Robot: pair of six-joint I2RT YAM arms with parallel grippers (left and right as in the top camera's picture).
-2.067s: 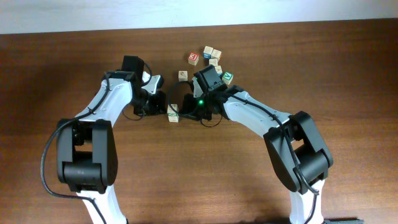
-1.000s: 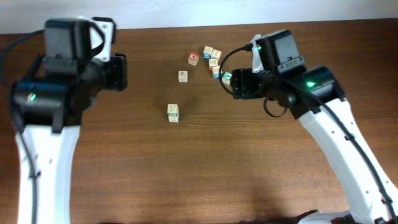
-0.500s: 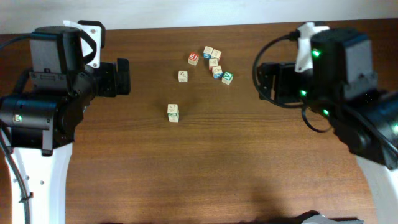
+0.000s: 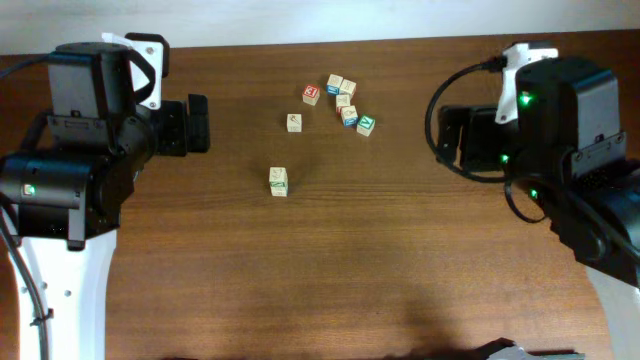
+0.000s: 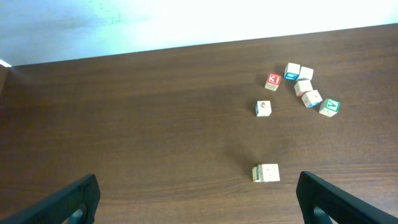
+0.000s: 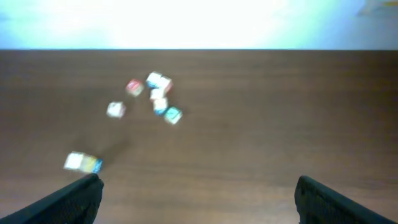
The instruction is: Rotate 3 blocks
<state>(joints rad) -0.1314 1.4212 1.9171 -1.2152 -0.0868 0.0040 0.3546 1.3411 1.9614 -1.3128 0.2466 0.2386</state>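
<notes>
The yellow-faced block (image 4: 278,181) lies nearest ahead of the left jaws, off the centre line of their gap. The plain tan block (image 4: 294,122) lies farther ahead. The green-faced block (image 4: 366,125) lies ahead of the right jaws, at the edge of a cluster with a red cube (image 4: 311,95) and blue-faced cubes (image 4: 349,116). All are spread on the counter (image 4: 320,270). The blocks are judged light, stiff and smooth-faced — apt to pivot if pinched at a corner — so two flat opposite sides are best taken, centred. Both the left jaws and the right jaws are held wide apart, empty, well above the blocks.
</notes>
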